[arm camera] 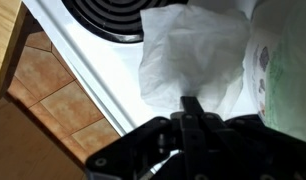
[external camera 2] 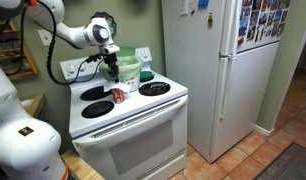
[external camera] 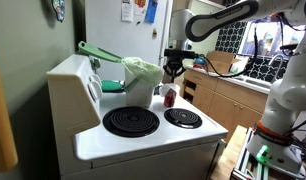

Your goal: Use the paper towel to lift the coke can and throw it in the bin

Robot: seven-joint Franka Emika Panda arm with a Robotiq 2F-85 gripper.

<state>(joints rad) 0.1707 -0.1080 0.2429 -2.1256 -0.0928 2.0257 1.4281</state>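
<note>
Pincer (external camera: 173, 70) hangs over the back of the white stove's tabletop (external camera: 193, 135), in the upper middle of both exterior views. In the wrist view its fingers (arm camera: 190, 104) show as one narrow dark tip at the edge of the white paper towel (arm camera: 193, 55); it is closed, but cannot tell whether it is pinching the towel. Coke can (external camera: 170, 97) lies on the tabletop between the burners, just below the pincer, apart from it. A pale green bag (external camera: 141, 75) sits beside the pincer.

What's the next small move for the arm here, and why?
Probably lift the gripper straight up with the paper towel. The gripper has just closed above the stove top, the paper towel lies right at its tip in the wrist view, and the coke can lies just below, not yet lifted.
</note>
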